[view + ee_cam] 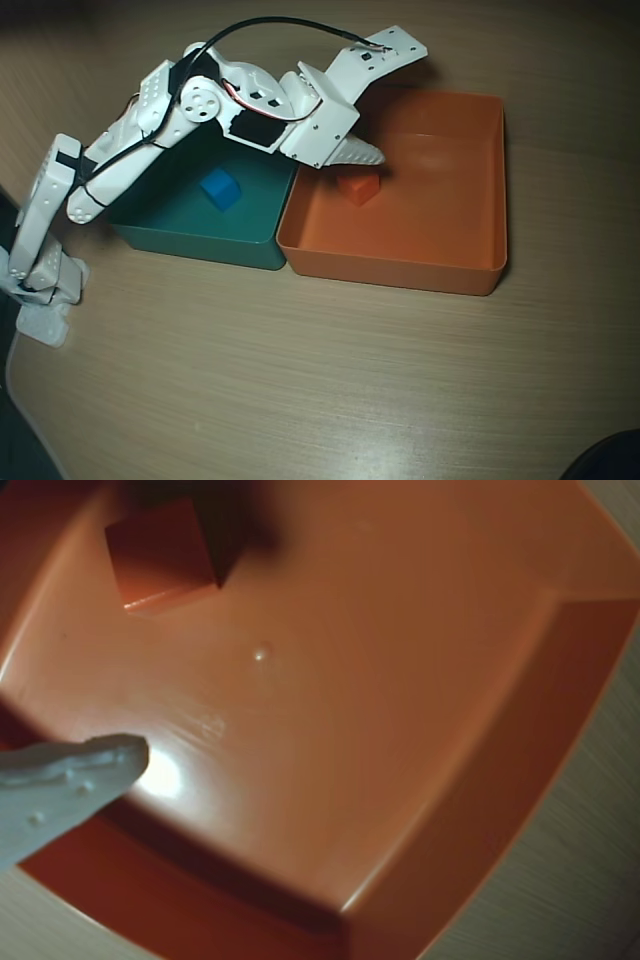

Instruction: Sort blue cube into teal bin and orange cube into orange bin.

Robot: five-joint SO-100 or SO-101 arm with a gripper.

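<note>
**On the table, each cube in its matching bin**

On the wooden table [330,380] two open trays stand side by side, their long walls touching. In the overhead view the teal bin [190,238] is on the left and the orange bin [450,250] on the right, the orange one a little wider.

The blue cube [220,189] lies on the floor of the teal bin, near its middle, partly shaded by the white arm [130,150] that reaches across above it. The orange cube [358,188] rests on the floor of the orange bin, toward the bin's left side, clear of the walls. In the wrist view the same orange cube [165,552] sits flat on the glossy floor at the top left, one corner turned toward the camera, with a dark shadow behind it and a bright glare spot lower down on the orange bin [480,770].

The gripper [372,158] hangs over the left part of the orange bin, just above the cube. Its jaws stand apart and hold nothing. One pale finger [75,780] pokes in from the left edge of the wrist view, well apart from the cube.
</note>
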